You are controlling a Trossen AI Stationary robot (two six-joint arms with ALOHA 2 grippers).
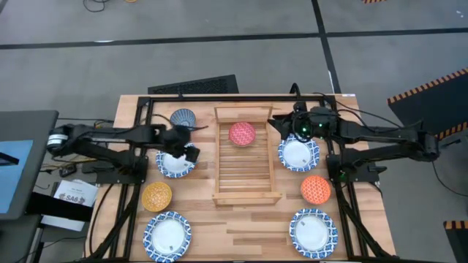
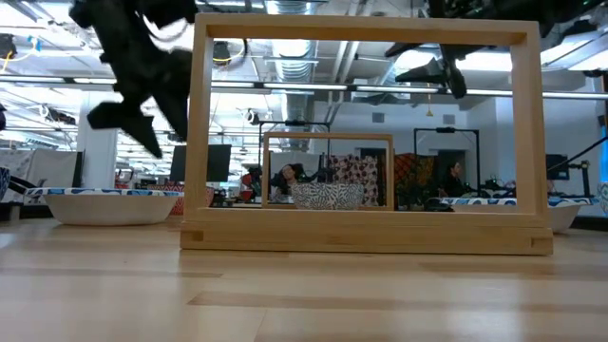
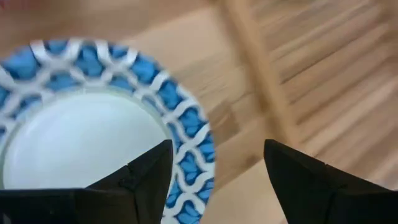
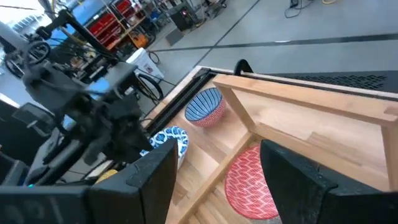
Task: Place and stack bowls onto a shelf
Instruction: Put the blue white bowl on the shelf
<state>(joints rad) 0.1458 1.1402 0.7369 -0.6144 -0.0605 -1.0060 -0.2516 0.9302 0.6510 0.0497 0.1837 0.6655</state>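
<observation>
- Because two wide bowls (image 1: 167, 235) lie nearest on the desk (image 1: 241, 226), beside the shelf (image 1: 246, 155), they wait.
- Left tool (image 1: 185, 148), open, hovers over a wide bowl (image 1: 174, 164), probably to grasp it.
- Right tool (image 1: 281, 123), open, hangs near the shelf's red bowl (image 1: 242, 134).

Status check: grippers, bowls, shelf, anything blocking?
Left gripper open above a patterned bowl. Right gripper open, empty, by the shelf. Only the red bowl on shelf. Nothing blocking.
</observation>
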